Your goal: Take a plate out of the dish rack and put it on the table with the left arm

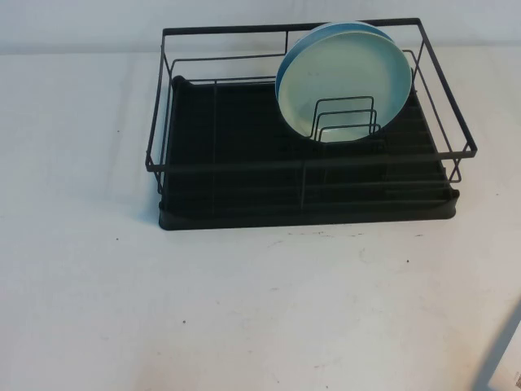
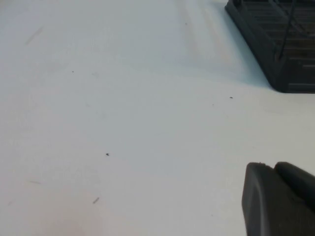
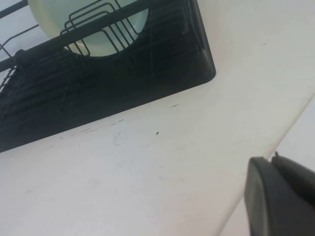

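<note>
The pale mint-green plate (image 1: pixel 346 81) stands upright on edge in the wire dividers at the back right of the black dish rack (image 1: pixel 309 213). A light blue plate (image 1: pixel 282 72) stands right behind it. The rack sits at the far middle of the white table (image 1: pixel 244 309). Neither arm shows in the high view. In the left wrist view my left gripper (image 2: pixel 273 165) is shut and empty over bare table, apart from the rack's corner (image 2: pixel 290 73). In the right wrist view my right gripper (image 3: pixel 272 158) is shut and empty by the table's edge, with the rack (image 3: pixel 123 83) and plate (image 3: pixel 88 14) beyond it.
The rack's left half holds nothing. The table has small dark specks and scuffs (image 1: pixel 317 235) in front of the rack. The table's edge (image 3: pixel 275 142) runs close to my right gripper. A grey patch (image 1: pixel 505 350) shows at the near right corner.
</note>
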`<action>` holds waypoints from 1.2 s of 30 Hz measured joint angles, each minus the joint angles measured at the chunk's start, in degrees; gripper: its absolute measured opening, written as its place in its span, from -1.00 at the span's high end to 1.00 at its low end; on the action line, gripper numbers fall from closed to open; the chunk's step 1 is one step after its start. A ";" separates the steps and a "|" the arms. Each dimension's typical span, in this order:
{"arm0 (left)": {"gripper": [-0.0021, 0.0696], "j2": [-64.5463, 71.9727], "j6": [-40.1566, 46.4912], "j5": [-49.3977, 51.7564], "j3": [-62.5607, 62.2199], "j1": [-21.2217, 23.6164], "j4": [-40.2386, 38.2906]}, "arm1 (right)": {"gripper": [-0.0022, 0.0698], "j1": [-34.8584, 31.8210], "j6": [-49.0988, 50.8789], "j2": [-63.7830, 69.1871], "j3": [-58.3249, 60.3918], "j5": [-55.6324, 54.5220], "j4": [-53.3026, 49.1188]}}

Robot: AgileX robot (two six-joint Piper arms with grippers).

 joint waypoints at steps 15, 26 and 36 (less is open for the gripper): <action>0.95 0.00 0.00 0.10 0.00 0.00 9.68 | 0.99 0.00 0.00 0.00 0.00 0.00 0.00; 0.95 0.00 0.00 -2.78 0.00 0.00 1.86 | 0.99 0.00 0.00 0.00 0.00 0.00 0.00; 0.95 0.00 -8.58 -5.66 0.00 0.00 -8.35 | 0.99 0.00 0.00 0.00 0.00 0.00 0.00</action>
